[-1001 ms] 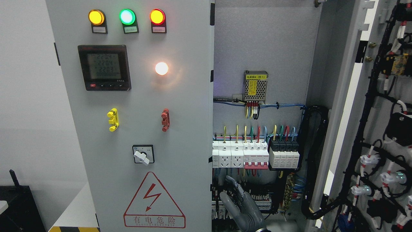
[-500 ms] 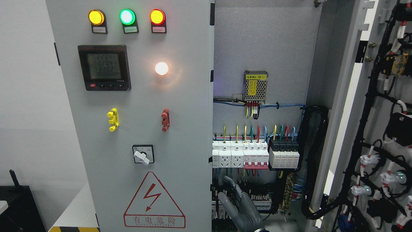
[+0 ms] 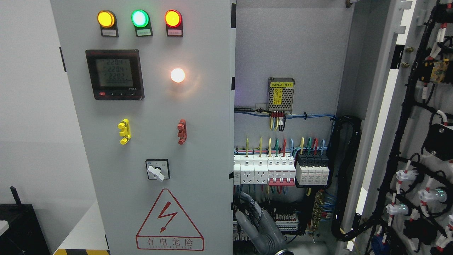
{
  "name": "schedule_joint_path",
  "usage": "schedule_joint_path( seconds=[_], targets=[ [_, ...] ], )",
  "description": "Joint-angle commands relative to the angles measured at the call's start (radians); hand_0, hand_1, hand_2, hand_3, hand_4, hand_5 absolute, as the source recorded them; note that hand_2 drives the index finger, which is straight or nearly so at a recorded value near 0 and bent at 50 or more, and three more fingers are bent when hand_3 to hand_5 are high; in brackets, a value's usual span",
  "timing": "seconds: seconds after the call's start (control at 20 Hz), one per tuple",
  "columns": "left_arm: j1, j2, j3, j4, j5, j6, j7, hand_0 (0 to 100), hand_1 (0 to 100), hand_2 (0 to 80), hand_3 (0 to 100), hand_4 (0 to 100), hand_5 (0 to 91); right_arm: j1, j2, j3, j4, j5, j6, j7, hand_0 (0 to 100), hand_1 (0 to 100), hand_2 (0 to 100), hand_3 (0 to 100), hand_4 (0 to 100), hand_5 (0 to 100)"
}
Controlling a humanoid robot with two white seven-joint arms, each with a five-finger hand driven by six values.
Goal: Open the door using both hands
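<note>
Gray hand at bottom edge, fingers spread, gripping nothing, just right of closed left door edge. Right door swung open, far right of it.

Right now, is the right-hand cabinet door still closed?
No, the right door is swung wide open, exposing the breakers inside.

Bright even light, sharp focus; white lamp glare on door.
</note>
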Motion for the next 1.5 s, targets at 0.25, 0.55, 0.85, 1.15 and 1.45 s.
schedule_joint_path(
  seconds=[0.25,0.55,0.85,1.15,1.45],
  targets=[
    [0.000,-0.034,0.000,-0.012,-0.029,0.000,0.000,12,39,0.0,0,0,0.0,-0.021,-0.011,0.007,0.021,-0.048,0.002,0.005,12,39,0,0,0,0],
    [0.000,-0.034,0.000,-0.012,-0.029,0.000,0.000,12,39,0.0,0,0,0.0,-0.030,-0.028,0.007,0.038,-0.065,0.002,0.041,12,39,0,0,0,0],
    [0.000,-0.034,0.000,-0.012,-0.029,0.000,0.000,12,39,0.0,0,0,0.0,-0.032,-0.048,0.007,0.043,-0.066,0.004,0.051,12,39,0,0,0,0],
    [0.000,-0.034,0.000,-0.012,-0.029,0.000,0.000,12,39,0.0,0,0,0.0,-0.038,-0.053,0.007,0.060,-0.074,0.004,0.074,12,39,0,0,0,0],
    [0.000,-0.034,0.000,-0.012,-0.029,0.000,0.000,12,39,0.0,0,0,0.0,-0.047,-0.053,0.007,0.058,-0.094,0.005,0.074,12,39,0,0,0,0]
  ],
)
